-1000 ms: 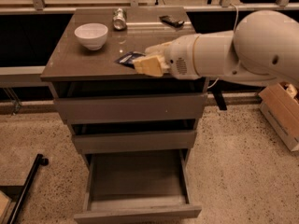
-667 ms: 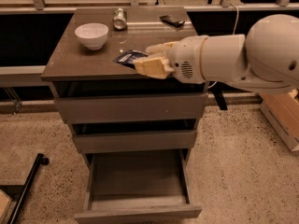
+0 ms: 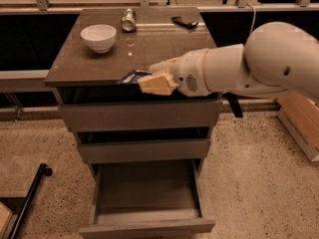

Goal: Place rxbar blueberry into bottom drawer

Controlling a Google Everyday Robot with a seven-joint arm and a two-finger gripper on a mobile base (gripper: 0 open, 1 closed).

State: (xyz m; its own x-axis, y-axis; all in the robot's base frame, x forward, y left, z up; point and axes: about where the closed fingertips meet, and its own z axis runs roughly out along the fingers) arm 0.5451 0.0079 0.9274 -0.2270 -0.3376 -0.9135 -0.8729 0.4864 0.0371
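Note:
My gripper (image 3: 149, 77) reaches in from the right over the front edge of the cabinet top, its pale fingers (image 3: 155, 83) shut on the rxbar blueberry (image 3: 131, 76). The dark-blue wrapper sticks out to the left of the fingers, just above the top's front edge. The bottom drawer (image 3: 147, 227) is pulled out wide below, its inside bare. The middle drawer (image 3: 144, 151) and top drawer (image 3: 139, 115) are closed.
A white bowl (image 3: 98, 37) stands at the back left of the cabinet top (image 3: 89, 63). A silver can (image 3: 128, 20) lies at the back, a flat black object (image 3: 184, 21) at the back right. A dark bar (image 3: 27, 200) lies on the floor at left, a box (image 3: 299, 121) at right.
The gripper with the bar has shifted slightly toward the cabinet's front edge. The arm's big white segment has moved a little.

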